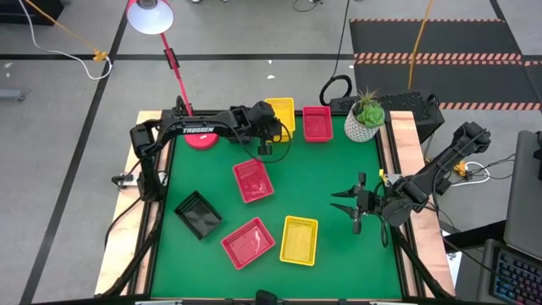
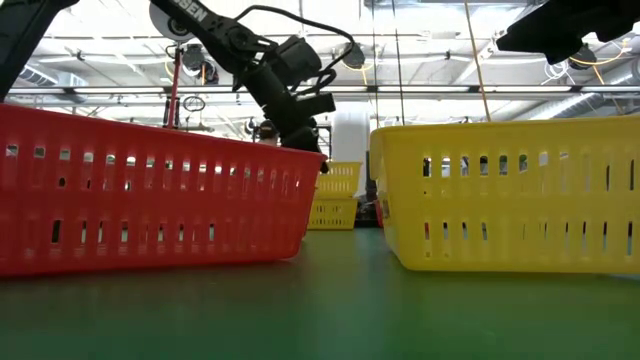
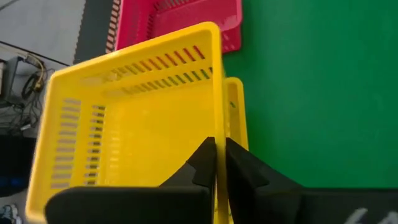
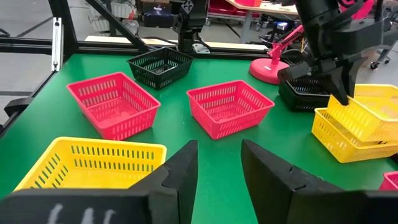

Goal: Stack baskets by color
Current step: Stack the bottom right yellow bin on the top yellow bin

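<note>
**Left arm grips a yellow basket at the far edge; right arm waits apart**

Your left arm reaches across the far side of the green worktop [image 1: 330, 174], bent at the elbow, its left gripper [image 3: 219, 163] over the far edge near the middle. Its fingers [image 3: 202, 163] are pinched almost together on the side wall of a yellow mesh-sided plastic basket [image 3: 130, 118], which sits tilted in a second yellow basket [image 3: 235, 112] under it. In the right wrist view you see that pair, one inside the other, with the upper one at a slant.

Your right arm comes in from the right edge, and its right gripper [image 1: 354, 206] hovers over bare green with its fingers [image 4: 177, 171] parted and nothing between them.

Around the left gripper: a red-pink mesh basket [image 1: 318, 123] lies just beside the yellow pair, and a black mesh basket [image 4: 305, 93] sits near the round red lamp base [image 1: 201, 138], partly hidden under the arm. A white plant pot [image 1: 364, 123] with a green plant stands at the far right corner.

Nearer you, a third yellow basket [image 1: 299, 240] lies just beside the right gripper. Two more red-pink baskets lie loose, one at mid-worktop [image 1: 253, 180] and one at the near edge [image 1: 247, 242]. Another black basket [image 1: 198, 214] rests towards the left side, well apart from the first.
</note>
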Action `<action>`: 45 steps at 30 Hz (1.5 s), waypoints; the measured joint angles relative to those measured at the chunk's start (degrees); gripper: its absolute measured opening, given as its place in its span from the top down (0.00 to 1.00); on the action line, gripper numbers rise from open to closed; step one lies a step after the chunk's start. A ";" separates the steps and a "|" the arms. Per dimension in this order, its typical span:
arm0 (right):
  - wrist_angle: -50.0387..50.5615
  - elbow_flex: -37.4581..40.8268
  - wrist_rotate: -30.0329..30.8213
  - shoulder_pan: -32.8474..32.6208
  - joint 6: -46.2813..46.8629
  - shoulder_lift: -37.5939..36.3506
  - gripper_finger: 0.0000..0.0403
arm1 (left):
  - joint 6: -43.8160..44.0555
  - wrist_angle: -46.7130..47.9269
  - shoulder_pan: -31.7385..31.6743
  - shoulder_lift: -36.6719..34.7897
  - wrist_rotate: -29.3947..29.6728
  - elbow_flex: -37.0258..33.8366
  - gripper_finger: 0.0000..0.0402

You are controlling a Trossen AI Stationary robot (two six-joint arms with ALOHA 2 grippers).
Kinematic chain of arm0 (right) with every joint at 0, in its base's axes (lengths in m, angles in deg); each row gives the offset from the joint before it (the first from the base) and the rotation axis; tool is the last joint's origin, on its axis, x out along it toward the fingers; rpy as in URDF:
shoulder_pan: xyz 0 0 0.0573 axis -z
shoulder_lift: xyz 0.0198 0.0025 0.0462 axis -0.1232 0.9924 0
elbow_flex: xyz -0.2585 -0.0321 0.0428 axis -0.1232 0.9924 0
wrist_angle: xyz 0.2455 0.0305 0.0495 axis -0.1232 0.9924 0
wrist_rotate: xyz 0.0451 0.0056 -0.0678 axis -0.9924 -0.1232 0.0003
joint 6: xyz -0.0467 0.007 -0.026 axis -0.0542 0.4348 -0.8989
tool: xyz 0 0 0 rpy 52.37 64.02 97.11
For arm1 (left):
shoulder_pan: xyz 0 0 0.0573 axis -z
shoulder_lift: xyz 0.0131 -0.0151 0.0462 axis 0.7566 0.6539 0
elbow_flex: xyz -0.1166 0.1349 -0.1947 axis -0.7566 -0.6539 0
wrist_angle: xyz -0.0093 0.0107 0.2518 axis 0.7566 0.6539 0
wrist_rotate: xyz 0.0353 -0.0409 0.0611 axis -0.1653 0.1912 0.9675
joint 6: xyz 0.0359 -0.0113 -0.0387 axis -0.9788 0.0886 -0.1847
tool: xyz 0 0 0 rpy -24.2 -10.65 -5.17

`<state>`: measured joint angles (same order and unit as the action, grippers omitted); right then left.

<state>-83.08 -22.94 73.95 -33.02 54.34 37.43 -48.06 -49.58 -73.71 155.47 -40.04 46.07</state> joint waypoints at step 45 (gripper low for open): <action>0.02 0.00 -0.05 -0.02 -0.02 0.02 0.71 | 4.67 -6.62 -1.22 2.40 0.02 -3.33 0.70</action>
<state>-83.06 -22.94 73.91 -33.04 54.32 37.46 -43.39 -56.20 -74.92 157.87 -40.02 42.74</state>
